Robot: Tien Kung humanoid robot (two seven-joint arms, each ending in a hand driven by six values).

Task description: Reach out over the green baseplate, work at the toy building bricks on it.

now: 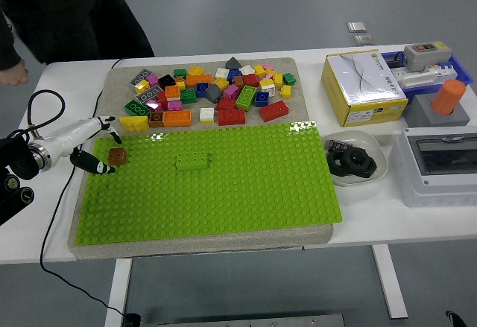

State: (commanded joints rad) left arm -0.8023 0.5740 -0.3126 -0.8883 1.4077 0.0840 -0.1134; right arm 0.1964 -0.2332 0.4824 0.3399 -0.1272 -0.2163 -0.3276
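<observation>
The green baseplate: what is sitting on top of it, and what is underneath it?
On the green baseplate stand a brown brick near its left edge and a green brick. Under it lies a grey mat, also holding the loose bricks. The mat's middle is covered.

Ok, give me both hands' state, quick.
Left hand: open, fingers spread beside the brown brick, holding nothing.
Right hand: not in view.
</observation>
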